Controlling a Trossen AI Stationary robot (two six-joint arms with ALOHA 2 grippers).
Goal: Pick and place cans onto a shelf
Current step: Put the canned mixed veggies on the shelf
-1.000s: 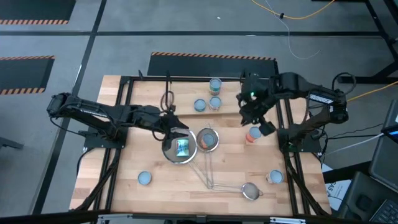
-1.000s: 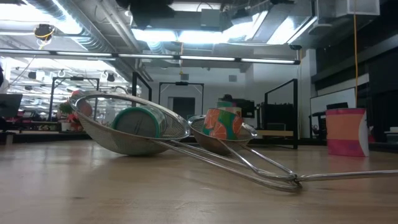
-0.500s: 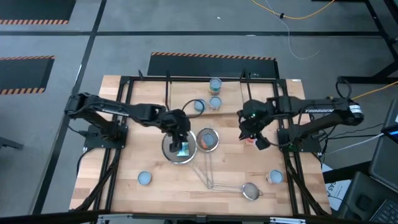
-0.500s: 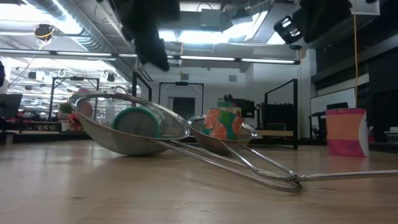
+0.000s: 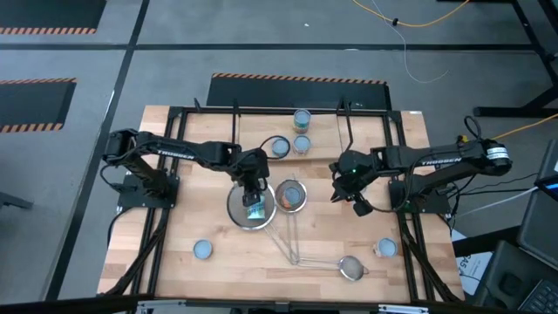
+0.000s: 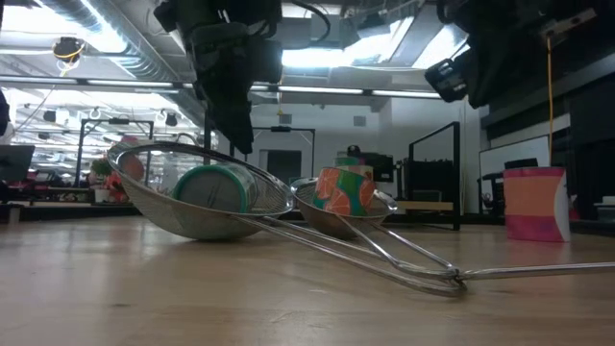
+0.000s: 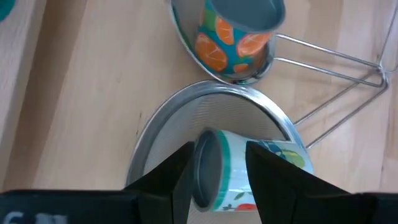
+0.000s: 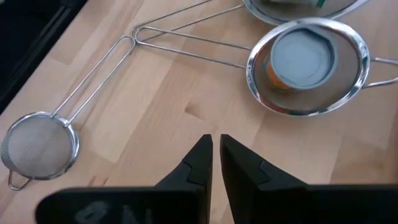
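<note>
A green-label can [image 7: 219, 169] lies on its side in a large steel strainer [image 5: 237, 209]. My left gripper [image 7: 217, 163] is open just above it, one finger on either side of the can's open end, and also shows in the low view [image 6: 233, 125]. A can with orange fruit on its label [image 7: 239, 37] stands in a smaller strainer [image 5: 292, 196]. An orange-red can [image 6: 533, 202] stands on the table; my right gripper [image 5: 347, 187] hangs above it, shut and empty. The shelf [image 5: 340, 131] at the far middle carries three cans [image 5: 302, 118].
The strainers' long wire handles [image 5: 292, 240] cross toward the near edge, ending by a small strainer [image 5: 350, 268]. Loose cans stand near left [image 5: 202, 250] and near right [image 5: 385, 249]. A black frame [image 5: 170, 166] edges the table.
My left gripper has come down over the large strainer, toward the green-label can. My right gripper has moved toward the table's near edge and down, and now stands over the orange-red can. The cans and strainers have stayed in place.
</note>
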